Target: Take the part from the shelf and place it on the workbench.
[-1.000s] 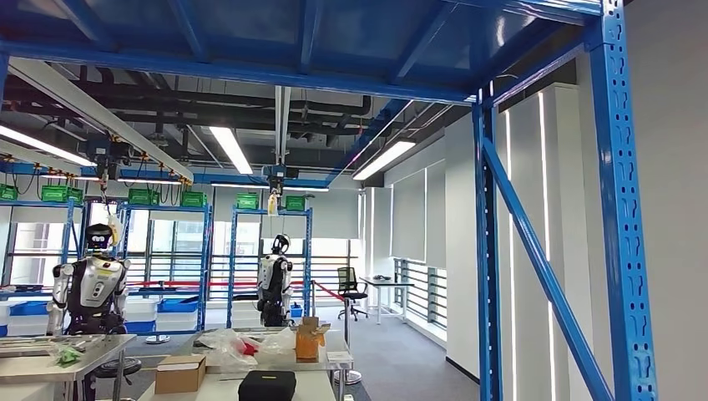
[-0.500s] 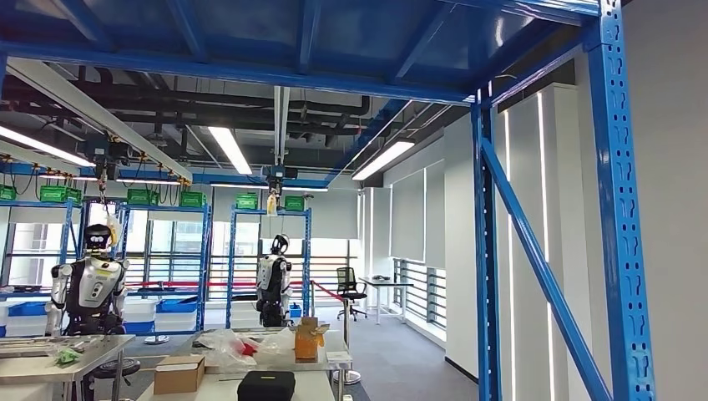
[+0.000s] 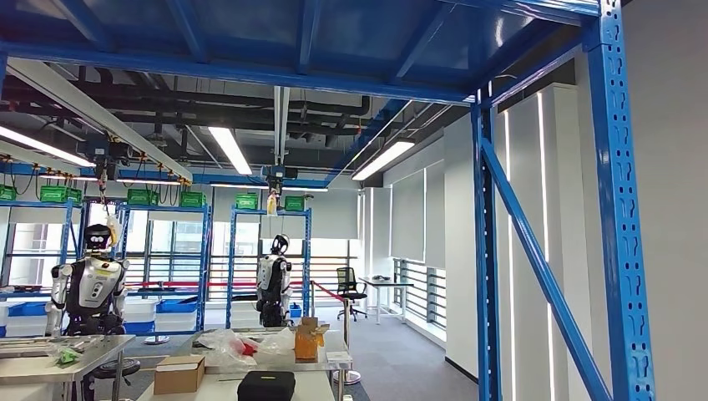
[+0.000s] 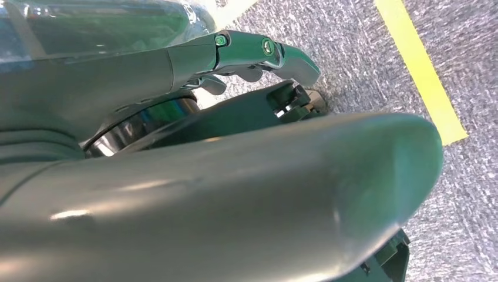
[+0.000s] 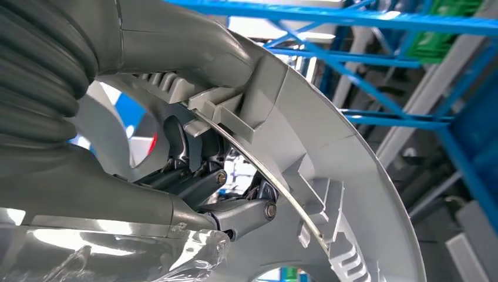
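My right hand (image 5: 194,194) grips the grey round part (image 5: 329,176), fingers curled through its opening. My left hand (image 4: 235,176) hangs over the carpet; whether it's spread, I cannot tell.

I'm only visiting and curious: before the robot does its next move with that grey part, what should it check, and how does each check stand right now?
1. Right hand grips the grey part: ok, fingers wrap its ribbed rim.
2. Grip firm enough to carry: cannot tell.
3. Left hand free: ok, nothing seen in it, hanging over grey carpet beside a yellow line.
4. Workbench to put it on in sight: cannot tell; tables with boxes lie ahead.
5. Path ahead: cannot tell; blue post stands close on the right.
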You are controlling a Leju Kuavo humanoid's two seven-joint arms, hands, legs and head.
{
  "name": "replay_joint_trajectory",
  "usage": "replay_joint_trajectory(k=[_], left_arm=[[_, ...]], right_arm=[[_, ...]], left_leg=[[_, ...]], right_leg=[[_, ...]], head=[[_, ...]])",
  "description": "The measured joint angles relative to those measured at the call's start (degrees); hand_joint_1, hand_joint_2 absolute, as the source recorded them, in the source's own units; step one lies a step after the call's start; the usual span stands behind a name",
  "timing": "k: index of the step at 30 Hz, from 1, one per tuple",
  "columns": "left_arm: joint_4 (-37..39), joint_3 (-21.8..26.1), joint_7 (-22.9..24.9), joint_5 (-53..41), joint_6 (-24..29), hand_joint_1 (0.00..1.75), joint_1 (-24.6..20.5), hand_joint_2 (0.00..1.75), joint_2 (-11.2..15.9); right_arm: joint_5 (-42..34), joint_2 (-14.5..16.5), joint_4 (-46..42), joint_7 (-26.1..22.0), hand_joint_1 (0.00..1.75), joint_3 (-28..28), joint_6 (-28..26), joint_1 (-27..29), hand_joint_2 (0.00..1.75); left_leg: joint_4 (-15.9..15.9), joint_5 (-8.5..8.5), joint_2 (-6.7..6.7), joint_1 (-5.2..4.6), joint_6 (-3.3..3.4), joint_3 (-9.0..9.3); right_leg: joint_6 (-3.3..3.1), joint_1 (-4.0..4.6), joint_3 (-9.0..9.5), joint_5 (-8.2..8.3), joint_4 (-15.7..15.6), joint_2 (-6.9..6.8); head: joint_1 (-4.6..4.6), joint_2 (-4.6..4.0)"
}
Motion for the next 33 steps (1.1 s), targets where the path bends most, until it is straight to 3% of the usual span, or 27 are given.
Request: replay_joint_trajectory(k=[6,10,18,33], left_arm=[[0.0,0.0,-0.6,0.0,0.2,0.00,0.0,0.00,0.0],[0.0,-0.1,-1.2,-0.1,0.5,0.00,0.0,1.75,0.0],[0.0,-0.2,-2.4,-0.4,1.9,0.00,0.0,1.75,0.0],[-0.5,-0.2,-5.8,-1.4,4.7,0.00,-0.9,1.75,-0.1]], right_arm=[[0.0,0.5,-2.3,-0.9,1.75,0.9,-0.3,0.7,1.75],[-0.9,0.6,-3.4,-1.7,1.75,1.5,0.8,0.8,1.75],[-1.9,0.7,-4.7,-2.7,1.75,2.9,2.9,0.9,1.75],[0.6,0.7,-5.4,-1.7,1.75,4.3,2.0,1.0,1.75]], left_leg=[[0.0,-0.01,0.00,-0.01,-0.01,0.01],[0.0,-0.01,0.00,0.00,-0.02,0.01],[0.0,-0.01,0.01,0.00,-0.02,0.02],[0.0,-0.01,0.01,0.00,-0.02,0.03]], right_leg=[[0.00,-0.01,0.00,0.00,0.0,0.01],[0.00,0.00,0.00,0.00,0.0,0.01],[-0.05,0.00,0.00,-0.03,0.0,0.01],[-0.06,0.00,0.00,-0.03,0.0,0.01]], head=[[0.00,0.00],[0.01,0.00],[0.02,0.00],[0.01,0.00]])
